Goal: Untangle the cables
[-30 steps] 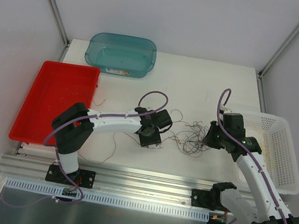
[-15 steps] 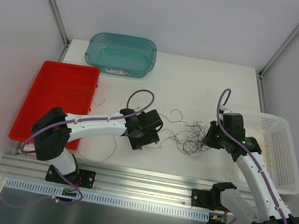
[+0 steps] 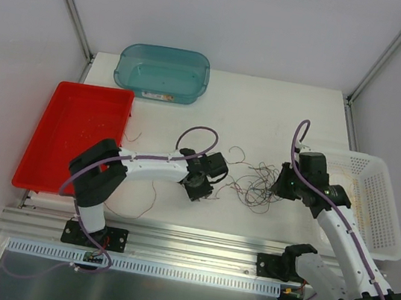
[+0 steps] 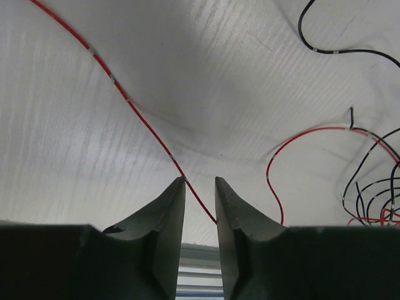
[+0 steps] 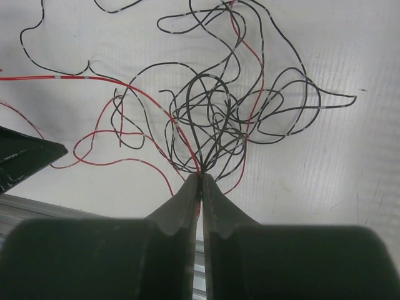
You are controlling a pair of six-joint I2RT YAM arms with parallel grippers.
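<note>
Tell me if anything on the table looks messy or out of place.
The cables are the mess: red and black strands knotted in a heap mid-table, loose ends straying left. The red tray, teal tub and white basket look fine.

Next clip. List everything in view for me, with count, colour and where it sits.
cables: one loose tangle, strands too many to count, red and black, mid-table between the arms
bin: one, teal, far edge
tray: one, red, left side
basket: one, white, right side
table: one, white, under it all
left tool: one, dark, slightly open astride a red strand
right tool: one, dark, shut on the cables
</note>
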